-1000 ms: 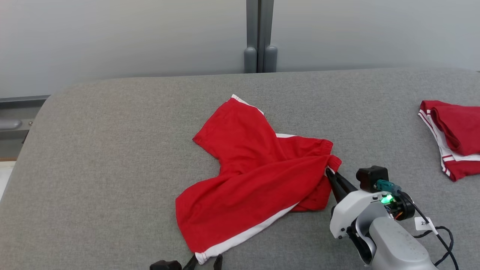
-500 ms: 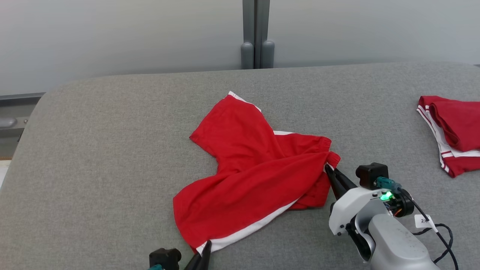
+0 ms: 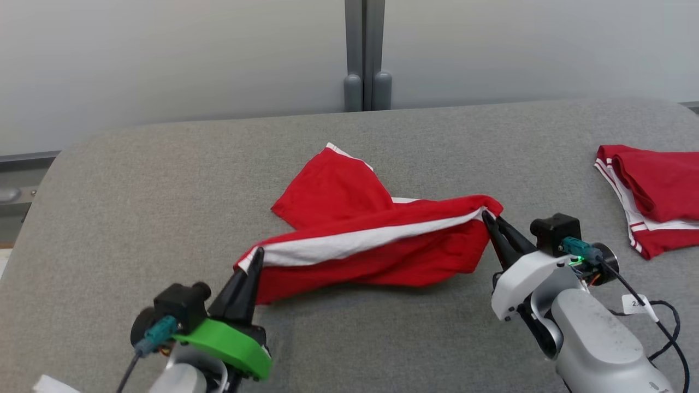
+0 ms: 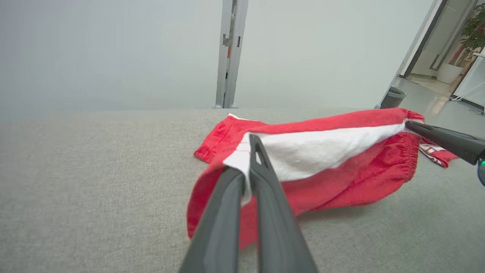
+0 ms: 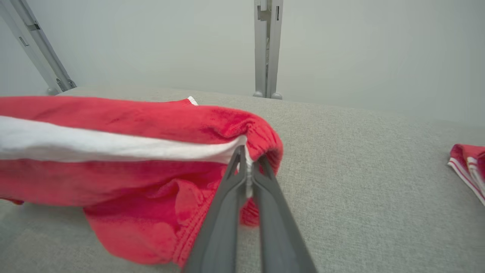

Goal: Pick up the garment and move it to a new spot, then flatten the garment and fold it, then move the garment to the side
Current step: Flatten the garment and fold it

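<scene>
Both arms low, angled forward over grey woven table (image 3: 136, 207). Left gripper (image 3: 256, 252) pinches white-striped hem corner of shorts (image 3: 393, 262); right gripper (image 3: 484, 214) pinches gathered waistband. Soft red cloth stretched between them, mid-table.

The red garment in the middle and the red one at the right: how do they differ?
The middle garment is pinched at both ends by the left hand and right hand and partly lifted; the right garment lies untouched on the table. The middle garment is stretched long; the right garment is folded compactly. Both are red with white trim.
</scene>
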### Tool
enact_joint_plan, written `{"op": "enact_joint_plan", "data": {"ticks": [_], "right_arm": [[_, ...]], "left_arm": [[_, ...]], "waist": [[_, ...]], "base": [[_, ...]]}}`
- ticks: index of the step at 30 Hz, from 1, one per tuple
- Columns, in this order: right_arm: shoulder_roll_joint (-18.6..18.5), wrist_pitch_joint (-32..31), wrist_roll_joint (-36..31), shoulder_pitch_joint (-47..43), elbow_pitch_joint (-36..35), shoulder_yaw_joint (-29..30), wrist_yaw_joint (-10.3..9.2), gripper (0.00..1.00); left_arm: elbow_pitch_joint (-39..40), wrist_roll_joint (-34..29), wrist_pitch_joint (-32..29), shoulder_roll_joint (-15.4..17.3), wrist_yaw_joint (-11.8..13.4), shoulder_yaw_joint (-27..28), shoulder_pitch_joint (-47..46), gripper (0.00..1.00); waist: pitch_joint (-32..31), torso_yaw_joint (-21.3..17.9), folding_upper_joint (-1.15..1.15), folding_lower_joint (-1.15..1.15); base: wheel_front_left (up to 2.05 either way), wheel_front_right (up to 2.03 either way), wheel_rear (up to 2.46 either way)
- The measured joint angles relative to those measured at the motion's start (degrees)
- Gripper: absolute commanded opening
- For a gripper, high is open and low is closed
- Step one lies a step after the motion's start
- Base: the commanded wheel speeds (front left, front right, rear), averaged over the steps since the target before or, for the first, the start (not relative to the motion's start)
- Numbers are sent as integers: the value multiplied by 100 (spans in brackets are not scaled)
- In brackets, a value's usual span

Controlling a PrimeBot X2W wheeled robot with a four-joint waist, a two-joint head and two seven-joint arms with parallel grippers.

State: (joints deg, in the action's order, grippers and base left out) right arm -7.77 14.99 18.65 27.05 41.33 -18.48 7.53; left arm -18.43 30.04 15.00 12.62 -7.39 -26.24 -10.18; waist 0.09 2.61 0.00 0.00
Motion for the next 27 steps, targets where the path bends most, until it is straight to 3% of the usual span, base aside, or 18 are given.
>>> {"op": "enact_joint_plan", "data": {"ticks": [9, 18, 22, 27], "right_arm": [[-549, -315, 181, 95, -1516, -268, 0, 0], [-1214, -1159, 242, 99, -4097, -9, 0, 0], [-1294, -1560, 240, 98, -5112, 293, 0, 0], [-1233, -2012, 342, 88, -5725, 583, 0, 0]], "left_arm": [[1334, -304, -512, 713, 1, 124, -760, 0], [2749, -501, -1178, 1403, 1, 400, -1698, 0], [3167, -450, -1477, 1580, 1, 520, -2130, 0], [3244, -286, -1717, 1755, 1, 624, -2532, 0]], "waist": [[-118, -285, 0, 0], [-206, -602, 0, 0], [-194, -692, 0, 0], [-95, -733, 0, 0]], "base": [[0, 0, 0], [0, 0, 0], [0, 0, 0], [0, 0, 0]]}}
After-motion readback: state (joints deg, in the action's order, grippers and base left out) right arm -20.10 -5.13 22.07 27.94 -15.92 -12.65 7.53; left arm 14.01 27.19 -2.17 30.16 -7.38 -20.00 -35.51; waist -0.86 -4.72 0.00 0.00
